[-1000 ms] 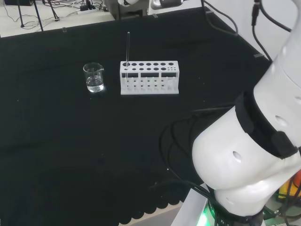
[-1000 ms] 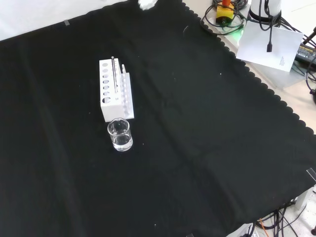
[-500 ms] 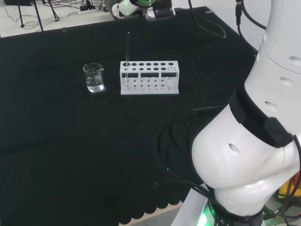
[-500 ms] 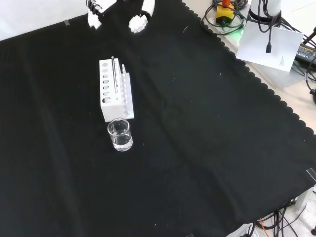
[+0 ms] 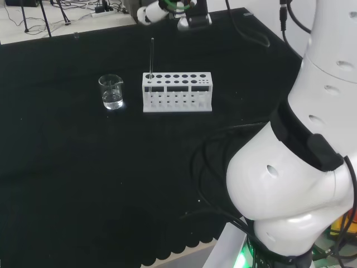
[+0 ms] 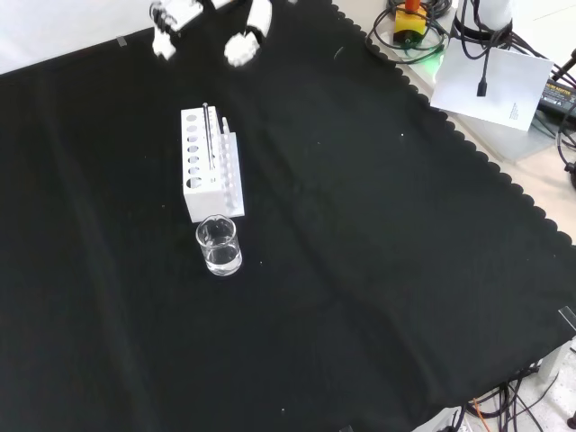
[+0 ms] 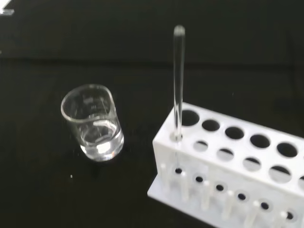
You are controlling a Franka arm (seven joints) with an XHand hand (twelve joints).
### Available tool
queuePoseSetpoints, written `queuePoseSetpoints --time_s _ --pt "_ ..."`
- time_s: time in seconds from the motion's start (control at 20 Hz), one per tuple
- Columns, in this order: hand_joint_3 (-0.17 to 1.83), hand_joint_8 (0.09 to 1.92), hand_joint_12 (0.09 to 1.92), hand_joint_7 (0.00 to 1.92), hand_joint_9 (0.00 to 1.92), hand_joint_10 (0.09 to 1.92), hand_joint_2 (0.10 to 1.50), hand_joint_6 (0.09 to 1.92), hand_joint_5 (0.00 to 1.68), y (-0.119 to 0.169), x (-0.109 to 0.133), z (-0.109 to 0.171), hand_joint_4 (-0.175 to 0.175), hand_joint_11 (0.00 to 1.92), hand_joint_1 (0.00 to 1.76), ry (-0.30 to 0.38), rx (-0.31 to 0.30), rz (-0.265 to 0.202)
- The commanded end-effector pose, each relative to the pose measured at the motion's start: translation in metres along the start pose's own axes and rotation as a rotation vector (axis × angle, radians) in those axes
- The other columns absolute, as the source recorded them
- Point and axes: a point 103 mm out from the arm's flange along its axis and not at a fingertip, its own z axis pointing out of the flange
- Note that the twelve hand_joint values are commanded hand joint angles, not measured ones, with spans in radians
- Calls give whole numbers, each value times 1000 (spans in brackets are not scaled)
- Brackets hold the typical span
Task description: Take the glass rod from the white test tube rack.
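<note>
Bright even light, faint shadows; wrist view slightly soft

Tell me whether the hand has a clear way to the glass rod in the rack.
Probably yes. The glass rod stands upright at the end of the white rack, well above it; the beaker stands apart, and the hand hovers beyond with bare cloth between.

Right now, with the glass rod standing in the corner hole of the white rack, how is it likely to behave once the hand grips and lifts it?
The glass rod looks thin, smooth and clear, so probably stiff, slippery and breakable. The light-looking rack might tip if pulled sideways.
</note>
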Motion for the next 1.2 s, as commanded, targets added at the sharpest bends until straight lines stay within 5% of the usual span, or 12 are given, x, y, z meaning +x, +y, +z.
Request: queuePoseSetpoints --time_s 0.05,0.5,1.2 --pt "577 909 1238 74 220 918 977 87 164 22 8 49 -151 0 336 -3 36 -38" --pt "554 1015 1435 332 466 979 996 87 250 26 1 69 -174 67 320 -21 50 -38" --pt "535 1072 1409 523 715 1049 1012 102 371 31 -11 79 -175 311 337 -29 81 -25"
